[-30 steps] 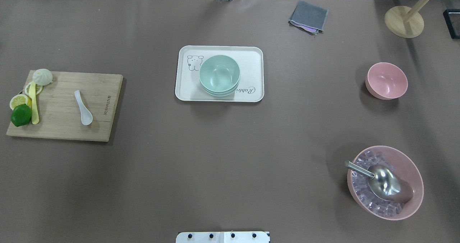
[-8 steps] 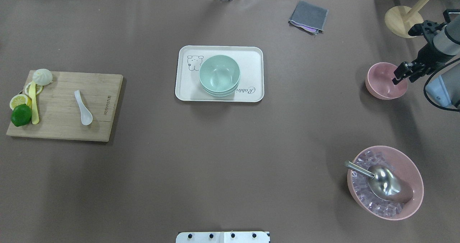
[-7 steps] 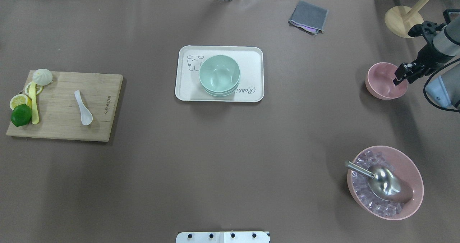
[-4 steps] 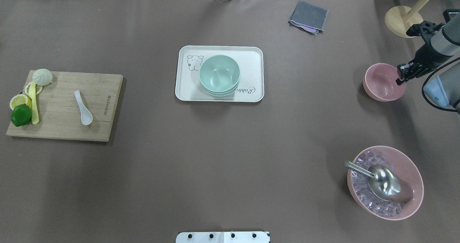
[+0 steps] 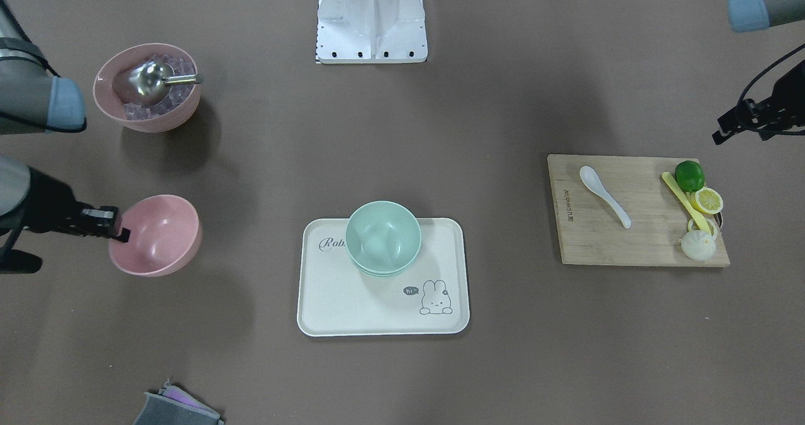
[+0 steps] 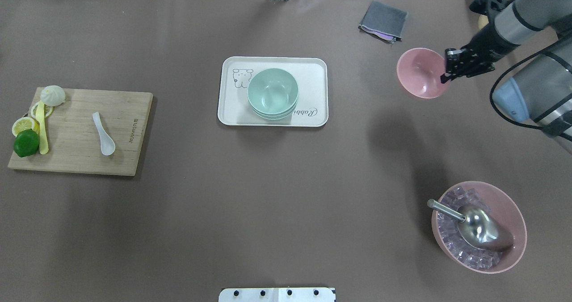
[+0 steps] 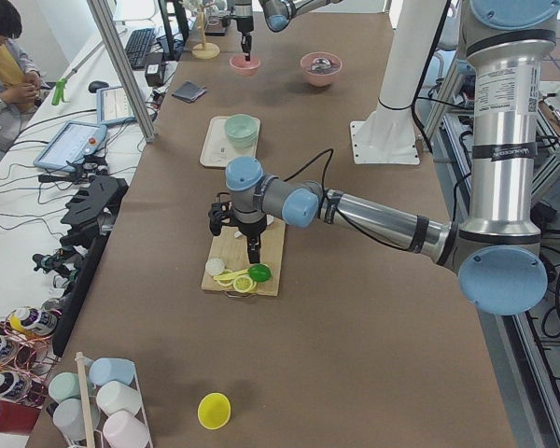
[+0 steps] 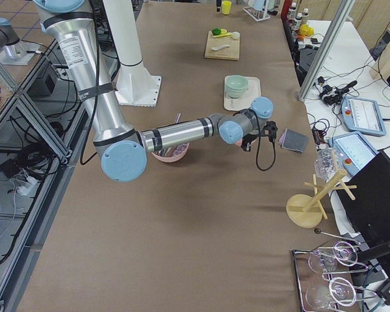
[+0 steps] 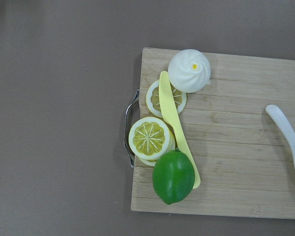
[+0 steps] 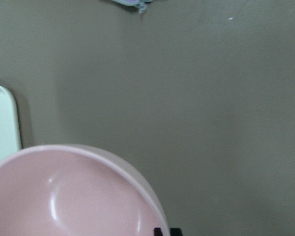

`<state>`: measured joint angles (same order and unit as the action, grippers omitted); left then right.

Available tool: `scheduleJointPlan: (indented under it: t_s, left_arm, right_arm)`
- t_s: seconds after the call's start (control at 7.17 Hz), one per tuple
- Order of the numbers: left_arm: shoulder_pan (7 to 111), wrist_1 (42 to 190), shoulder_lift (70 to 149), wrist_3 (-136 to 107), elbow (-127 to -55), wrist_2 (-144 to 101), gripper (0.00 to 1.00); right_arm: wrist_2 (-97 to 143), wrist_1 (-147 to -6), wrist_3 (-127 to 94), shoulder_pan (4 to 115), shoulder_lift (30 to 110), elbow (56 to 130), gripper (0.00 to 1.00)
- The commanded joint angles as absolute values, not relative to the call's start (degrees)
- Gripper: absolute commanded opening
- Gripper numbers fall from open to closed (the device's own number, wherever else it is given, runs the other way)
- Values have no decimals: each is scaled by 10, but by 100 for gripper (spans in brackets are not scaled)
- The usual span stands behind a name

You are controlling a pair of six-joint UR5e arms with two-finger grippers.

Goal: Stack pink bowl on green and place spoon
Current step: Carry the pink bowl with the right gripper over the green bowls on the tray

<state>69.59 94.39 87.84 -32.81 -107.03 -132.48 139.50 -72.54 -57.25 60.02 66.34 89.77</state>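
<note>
The small pink bowl (image 6: 418, 74) hangs off the table, to the right of the tray. My right gripper (image 6: 445, 72) is shut on its right rim, which also shows in the front view (image 5: 121, 231). Stacked green bowls (image 6: 272, 92) sit on the white tray (image 6: 313, 69) at the table's middle. The white spoon (image 6: 104, 134) lies on the wooden cutting board (image 6: 80, 159) at the left. My left gripper (image 5: 720, 137) hovers over the board's outer end, near the lime (image 9: 173, 176). It is open.
A large pink bowl (image 6: 514, 212) of ice cubes with a metal scoop (image 6: 478, 226) sits front right. A grey cloth (image 6: 384, 20) lies at the back. Lemon slices (image 6: 24, 124), a bun (image 6: 52, 95) and a yellow knife (image 6: 42, 132) share the board's left end.
My right gripper came in over the pink bowl's rim, shut on it, lifted it and carried it left and back toward the tray. Nothing else moved.
</note>
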Motion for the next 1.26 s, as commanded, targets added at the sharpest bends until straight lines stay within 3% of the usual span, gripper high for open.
scheduleJointPlan:
  t_s: [0.0,0.42,1.12]
  left_arm:
    - [665,960,885,-349,-1052,-1307,98]
    - [665,974,887,-346,-1034,-1307,98]
    - [641,975,948,-431,-990,-1311,98]
  right_arm:
    - [1346,-722,-761,498,594,944,0]
    - [1256,-722,-835,445,494,873,0]
    - [1219,-655,-860,407,469,811,0]
